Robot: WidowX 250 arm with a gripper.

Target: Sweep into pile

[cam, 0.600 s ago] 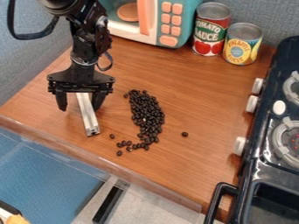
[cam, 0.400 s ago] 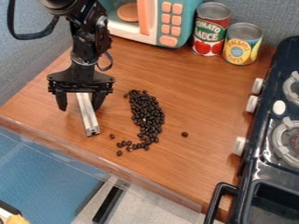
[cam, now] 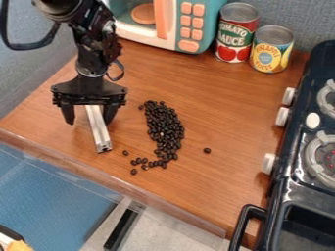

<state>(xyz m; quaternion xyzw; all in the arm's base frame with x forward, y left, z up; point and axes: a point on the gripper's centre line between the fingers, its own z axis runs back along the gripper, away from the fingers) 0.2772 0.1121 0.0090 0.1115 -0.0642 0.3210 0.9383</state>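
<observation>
The gripper (cam: 89, 121) is seen above the left part of the counter (cam: 216, 186), its jaws parted. Between them, the metal bar (cam: 99, 128) is seen lengthwise, with a gap visible on its left side. To the bar's right, dark beans (cam: 165, 128) are bunched in a long, curved band on the counter. Near the band's lower end, several are scattered loosely, and 1 bean (cam: 206, 150) is set apart to the right.
</observation>
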